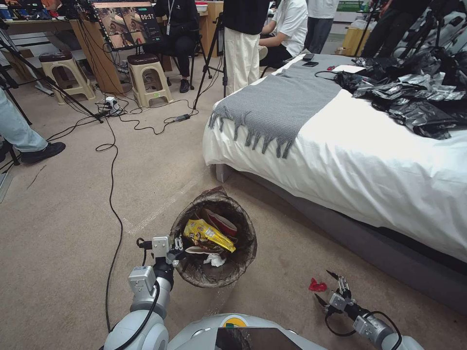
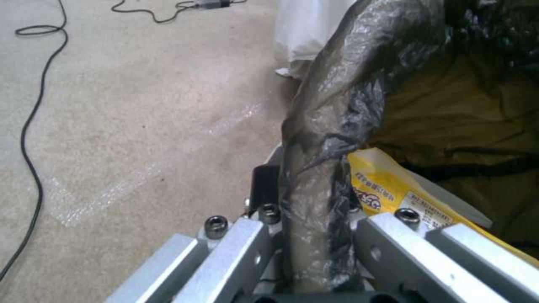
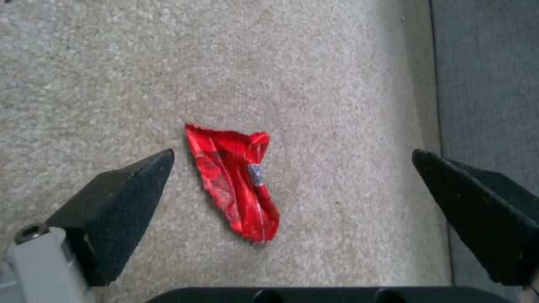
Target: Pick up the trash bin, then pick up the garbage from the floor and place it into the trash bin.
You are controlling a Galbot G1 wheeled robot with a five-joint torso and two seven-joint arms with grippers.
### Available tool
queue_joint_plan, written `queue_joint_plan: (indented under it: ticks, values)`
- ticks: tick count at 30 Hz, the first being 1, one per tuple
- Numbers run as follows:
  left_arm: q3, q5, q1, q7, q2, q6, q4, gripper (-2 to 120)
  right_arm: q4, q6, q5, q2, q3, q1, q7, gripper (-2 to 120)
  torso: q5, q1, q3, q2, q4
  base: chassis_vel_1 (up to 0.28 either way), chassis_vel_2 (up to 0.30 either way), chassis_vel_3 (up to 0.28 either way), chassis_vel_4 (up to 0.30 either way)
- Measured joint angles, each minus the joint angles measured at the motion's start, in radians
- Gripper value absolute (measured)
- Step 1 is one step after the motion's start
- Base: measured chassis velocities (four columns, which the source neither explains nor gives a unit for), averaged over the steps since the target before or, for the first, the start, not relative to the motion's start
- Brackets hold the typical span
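Nearby, bed [image 1: 369,160] beside red scrap [image 1: 317,285] (carpeted floor)

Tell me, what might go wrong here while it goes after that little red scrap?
The red wrapper lies flat on the carpet, so the right gripper, open over it with fingers to either side, could close on carpet and miss it. The left gripper holds the trash bin only by its liner-covered rim, so the plastic might slip or tear. The bin also looks tilted, and the yellow snack wrapper near its top could spill out.
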Motion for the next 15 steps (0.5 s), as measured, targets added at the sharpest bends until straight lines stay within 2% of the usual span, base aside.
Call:
queue_joint_plan:
  ticks: [8, 15]
  values:
    - [0.002, 0.003, -0.002, 0.0, -0.002, 0.0, 0.001, 0, -0.018, 0.003, 0.002, 0.005, -0.012, 0.008, 0.0, 100, 0.0, 0.0, 0.0, 0.0, -0.0001, 0.0, 0.0, 0.0, 0.0]
    - [0.0, 0.002, -0.001, 0.0, 0.001, 0.0, 0.001, 0, -0.095, 0.016, 0.0, 0.005, -0.023, 0.051, -0.001, 100, 0.0, 0.0, 0.0, 0.0, 0.0, 0.0, 0.0, 0.0, 0.0]
